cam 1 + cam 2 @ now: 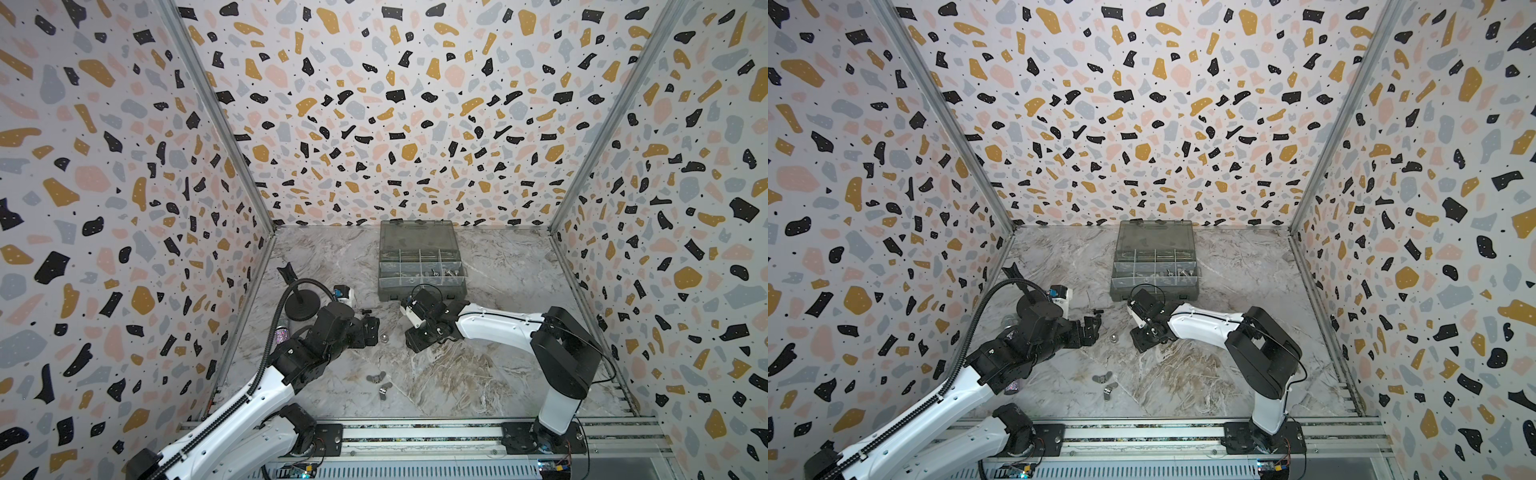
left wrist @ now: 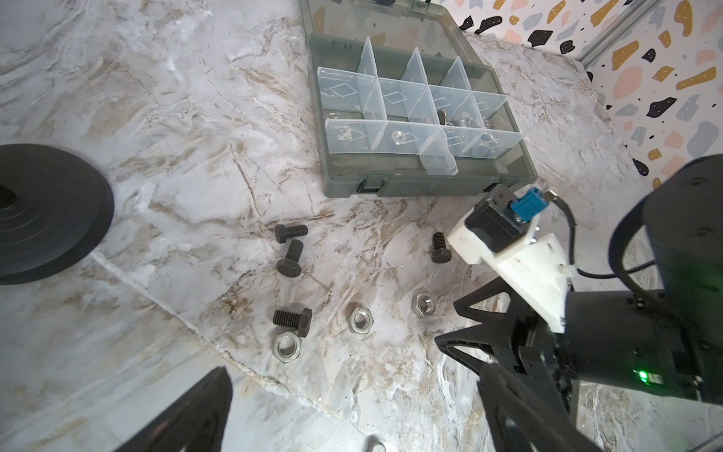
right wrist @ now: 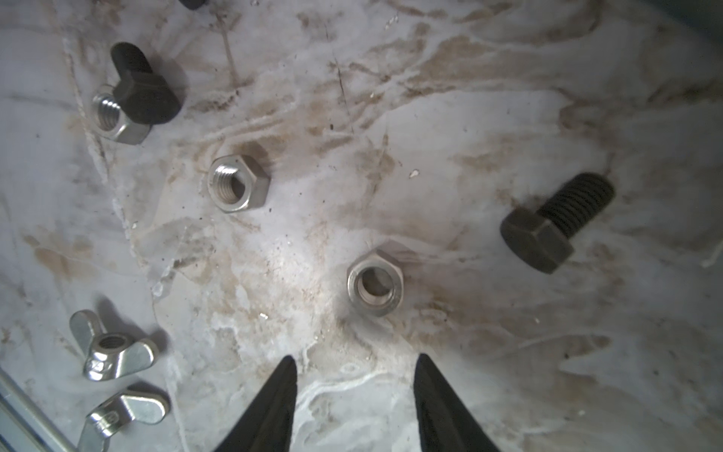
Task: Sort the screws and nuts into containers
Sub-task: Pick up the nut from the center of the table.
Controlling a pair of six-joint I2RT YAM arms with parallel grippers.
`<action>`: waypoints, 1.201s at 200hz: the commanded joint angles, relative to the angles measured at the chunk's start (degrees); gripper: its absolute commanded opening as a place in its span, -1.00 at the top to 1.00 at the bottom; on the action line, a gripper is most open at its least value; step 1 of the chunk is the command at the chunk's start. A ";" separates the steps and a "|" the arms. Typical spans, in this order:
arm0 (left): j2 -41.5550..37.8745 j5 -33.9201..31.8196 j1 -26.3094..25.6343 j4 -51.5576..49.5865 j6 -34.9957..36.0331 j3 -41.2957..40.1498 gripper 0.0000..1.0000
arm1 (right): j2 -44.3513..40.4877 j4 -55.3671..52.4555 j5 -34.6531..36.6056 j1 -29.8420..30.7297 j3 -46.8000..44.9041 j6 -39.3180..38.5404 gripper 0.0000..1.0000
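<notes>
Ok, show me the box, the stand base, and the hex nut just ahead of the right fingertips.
box [image 2: 414, 187]: left wrist view, on its front wall.
stand base [image 2: 51, 219]: left wrist view, on the disc's top face.
hex nut [image 3: 353, 285]: right wrist view, on its metal rim.

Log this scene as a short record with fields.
box: organizer box, lid open, a few silver parts inside
bolts: four black bolts loose on the table
hex: three hex nuts loose, one beside a bolt's head
wing: two wing nuts loose, close together
left arm: left tool open, empty
right arm: right tool open, empty, a hex nut just ahead
</notes>
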 commanded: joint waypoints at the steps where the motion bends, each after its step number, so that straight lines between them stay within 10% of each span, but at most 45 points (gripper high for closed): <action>1: -0.57 0.04 0.30 0.09 -0.31 -0.37 -0.99 | 1.34 -1.01 0.93 0.15 2.87 -0.76 0.07; 240: 1.31 -1.10 0.30 1.89 0.31 0.32 -0.99 | 4.44 -7.28 2.08 -3.20 10.88 -3.04 0.66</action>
